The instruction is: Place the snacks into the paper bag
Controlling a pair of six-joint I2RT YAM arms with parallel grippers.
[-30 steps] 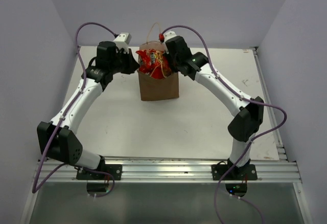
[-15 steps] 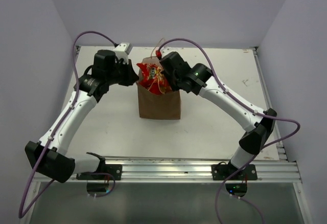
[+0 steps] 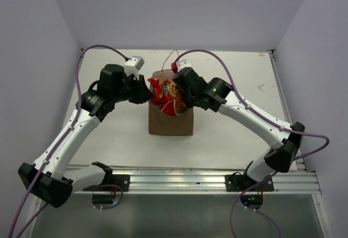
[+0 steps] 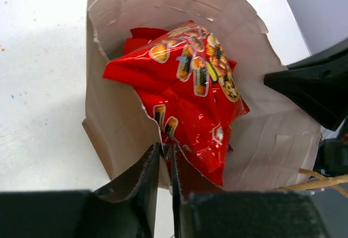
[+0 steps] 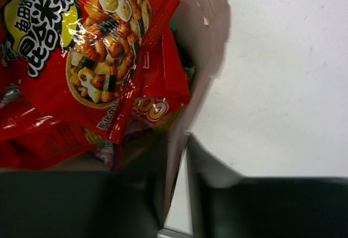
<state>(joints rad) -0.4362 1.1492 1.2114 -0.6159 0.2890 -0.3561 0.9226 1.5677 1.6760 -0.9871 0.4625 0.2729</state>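
- Top view: a brown kraft paper bag [image 3: 171,119] stands upright just above the centre of a white, lightly scuffed table [image 3: 234,124]. Glossy red snacks [image 3: 164,94] bulge from its mouth.
- The left gripper [image 3: 145,92] meets the bag's rim from 9 o'clock and the right gripper [image 3: 182,94] from 3 o'clock. Their black heads crowd the mouth and hide part of it.
- A thin loop handle [image 3: 168,58] rises at the bag's 12 o'clock. Purple cables [image 3: 81,75] arch over both white arms, and a metal rail [image 3: 179,178] runs along 6 o'clock.
- Left wrist view: the bag's creased, ragged-edged mouth fills the frame. A crinkled red packet [image 4: 190,86] printed with rice crackers lies slanted inside, with more red beneath it.
- The left gripper's fingers [image 4: 144,183] stand close on either side of the rim at 6 o'clock, with a thin slit between them. I cannot tell whether they press the paper.
- The right gripper's black body juts in at 3 o'clock, with another loop handle at 4 o'clock.
- Right wrist view: the red packet, shiny film with a yellow label, fills 10 o'clock, and further packets are wedged under it.
- The bag's paper wall runs from 12 to 6 o'clock. The right gripper's fingers [image 5: 136,194] are slightly open around that wall at 6 o'clock, one inside and one outside. Bare table lies at 3 o'clock.
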